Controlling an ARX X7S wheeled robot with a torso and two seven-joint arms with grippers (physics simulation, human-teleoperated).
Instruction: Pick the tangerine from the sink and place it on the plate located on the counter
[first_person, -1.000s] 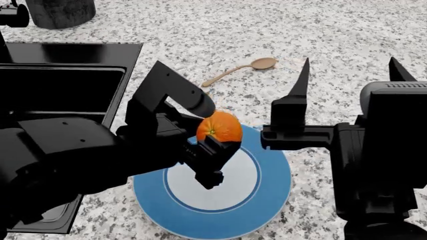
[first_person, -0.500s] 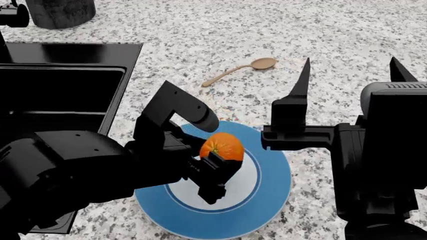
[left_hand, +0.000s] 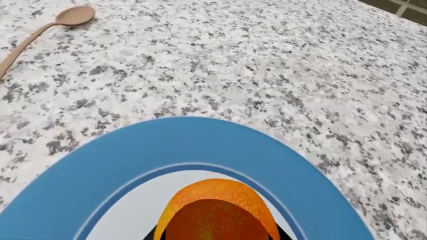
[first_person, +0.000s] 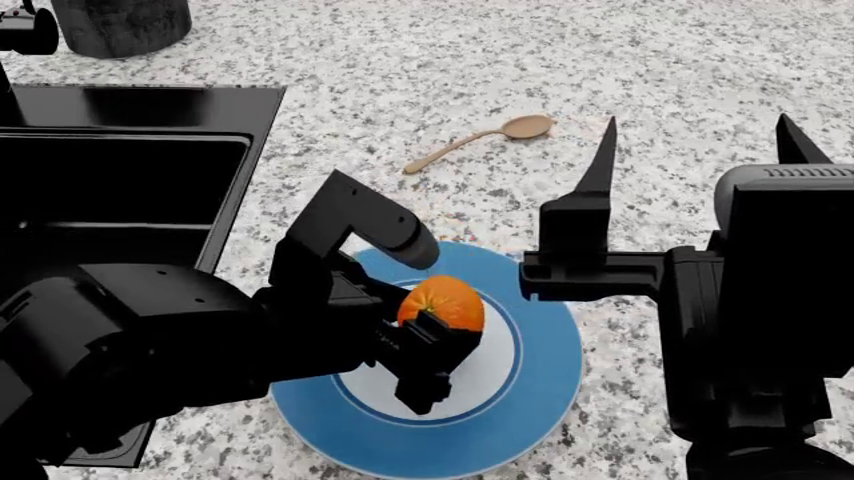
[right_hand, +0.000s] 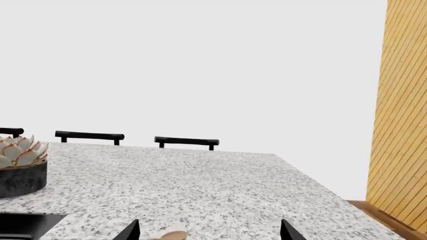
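Note:
The bright-orange tangerine (first_person: 443, 302) is held between the fingers of my left gripper (first_person: 430, 315), which is shut on it. It hangs low over the pale centre of the blue-rimmed plate (first_person: 541, 395) on the speckled counter (first_person: 400, 70). I cannot tell whether the fruit touches the plate. The left wrist view shows the tangerine (left_hand: 217, 207) close up against the plate's pale centre. The black sink (first_person: 127, 170) lies at the left. My right gripper (first_person: 697, 140) stands open to the right of the plate with nothing between its fingers, as the right wrist view also shows for this gripper (right_hand: 209, 232).
A wooden spoon (first_person: 483, 139) lies on the counter beyond the plate, and the left wrist view shows this spoon (left_hand: 40, 32) too. A dark pot (first_person: 120, 25) stands at the back left. The right wrist view shows a potted succulent (right_hand: 19, 167), chair backs (right_hand: 187, 141) past the counter's far edge, and a wooden wall (right_hand: 403, 110).
My left gripper has come down with the tangerine, from above the plate's far rim to low over its centre. The right arm has hardly moved.

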